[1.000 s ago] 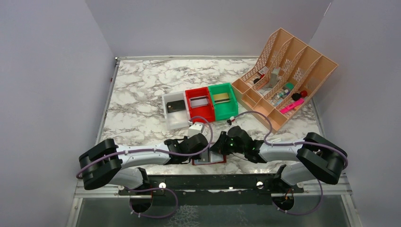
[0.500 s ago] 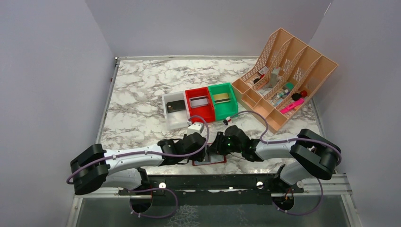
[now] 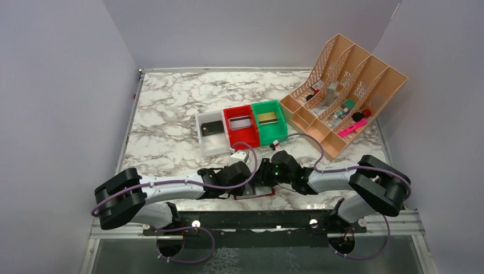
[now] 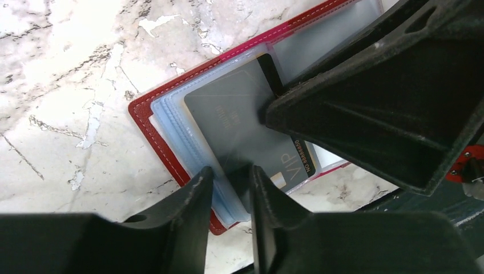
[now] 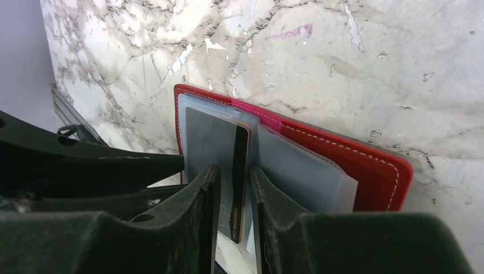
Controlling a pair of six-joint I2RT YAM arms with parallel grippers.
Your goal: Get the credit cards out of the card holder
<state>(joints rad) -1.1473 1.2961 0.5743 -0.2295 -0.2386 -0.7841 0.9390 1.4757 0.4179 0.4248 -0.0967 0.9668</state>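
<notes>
So, the holder (image 5: 371,171) is lying open and flat on the table (image 4: 57,85), pockets up, right under both claws, which meet over it nose to nose. From above, its long axis runs across from 1 claw to the other, along the near table edge, though the claws hide most of it. It has a red stitched cover with light-blue clear sleeves fanned on top.

1 card is in it: the grey VIP card (image 4: 234,120), tucked in the top sleeve. Its long axis lines up with the reach of the right claw (image 5: 235,170), and the black strip down 1 long side shows straight through the gap between that claw's fingers. "VIP" is printed near the corner closest to the left claw (image 4: 229,171). "NO" plus a run of 8s runs along the strip, but I can't read the last digits. The faint lettering mid-card is too pale to make out.

Both claws have their jaws at a narrow gap. Sleeve edges sit in the left claw's gap and the card's strip in the right's. I can't tell whether either is actually pinching.

Past the claws, further out, are 3 bins in a row:
- black card (image 3: 212,127) in the white bin (image 3: 214,146)
- silver card (image 3: 241,123) in the red bin (image 3: 244,137)
- gold card (image 3: 269,118) in the green bin (image 3: 273,133)
</notes>
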